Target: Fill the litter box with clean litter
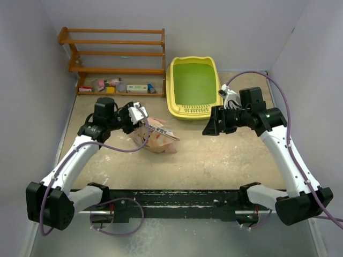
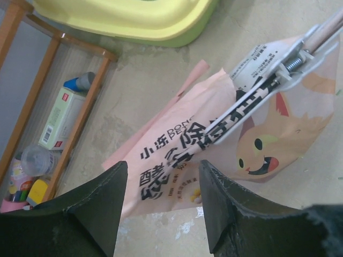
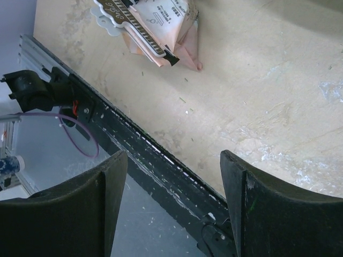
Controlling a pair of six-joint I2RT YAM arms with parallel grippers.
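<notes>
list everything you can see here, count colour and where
large rectangular yellow plastic litter box: 1, green basin looks empty, far side, right of centre
orange-brown wooden shelf rack: 1, far left
small shelf items: several, mixed colours, rack's bottom shelf
crinkled pink-tan printed bag: 1, table left of centre
pale grey spring clip: 1, clamped on bag
tan table: 1, dusty, under everything
left gripper: 1, black, open, above bag
right gripper: 1, black, open, near litter box's front

Plain pale walls [image 1: 225, 27] on three sides, scuffed beige table [image 1: 214, 160], wooden shelf rack [image 1: 115, 53] back left holding small clutter, black rail [image 1: 177, 197] along near edge
</notes>
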